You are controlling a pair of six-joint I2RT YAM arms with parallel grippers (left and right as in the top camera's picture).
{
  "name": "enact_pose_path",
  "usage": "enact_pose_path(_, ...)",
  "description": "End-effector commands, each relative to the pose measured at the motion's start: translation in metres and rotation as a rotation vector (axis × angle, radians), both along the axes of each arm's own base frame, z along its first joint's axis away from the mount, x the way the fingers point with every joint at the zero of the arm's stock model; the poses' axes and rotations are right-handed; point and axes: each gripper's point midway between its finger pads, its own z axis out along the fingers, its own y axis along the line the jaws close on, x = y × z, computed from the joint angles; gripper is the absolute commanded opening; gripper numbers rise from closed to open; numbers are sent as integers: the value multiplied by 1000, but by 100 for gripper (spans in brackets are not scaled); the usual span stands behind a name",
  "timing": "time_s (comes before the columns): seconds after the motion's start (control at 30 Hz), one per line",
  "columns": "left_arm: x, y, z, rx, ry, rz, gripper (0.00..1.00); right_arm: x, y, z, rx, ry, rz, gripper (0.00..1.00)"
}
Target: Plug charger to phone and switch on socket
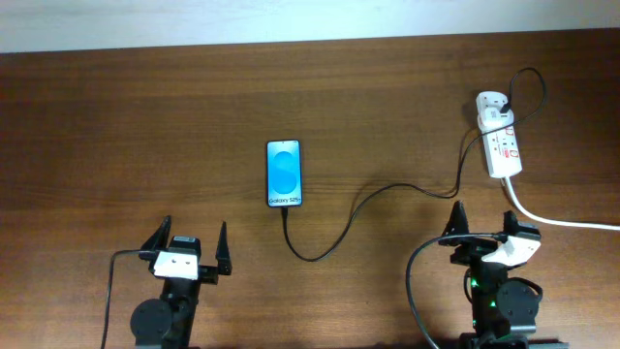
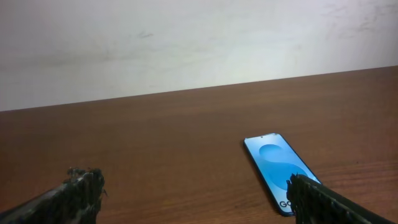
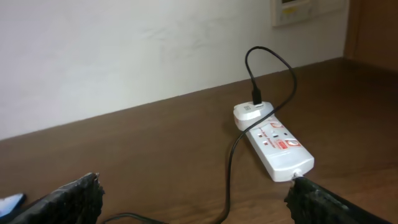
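Observation:
The phone lies flat mid-table, blue screen up; it also shows in the left wrist view. The black charger cable runs from the phone's near end in a loop to a white adapter plugged into the far end of the white socket strip. In the right wrist view the strip and the cable lie ahead. My left gripper is open and empty, near and left of the phone. My right gripper is open and empty, just in front of the strip.
The strip's thick white cord runs right off the table edge. A pale wall stands behind the table's far edge. A wall plate shows at the upper right in the right wrist view.

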Motion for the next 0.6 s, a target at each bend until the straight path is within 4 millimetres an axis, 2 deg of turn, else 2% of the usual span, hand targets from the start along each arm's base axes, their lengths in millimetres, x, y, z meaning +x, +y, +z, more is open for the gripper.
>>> enact_pose_path(0.0,0,-1,-1,16,0,-8,99,1,12,-4,-135,26,80,98)
enact_pose_path(0.1,0,-1,-1,16,1,-8,99,1,15,-5,-223,35,109,98)
enact_pose_path(0.57,0,-1,-1,16,0,-8,99,1,17,-4,-221,32,116,98)
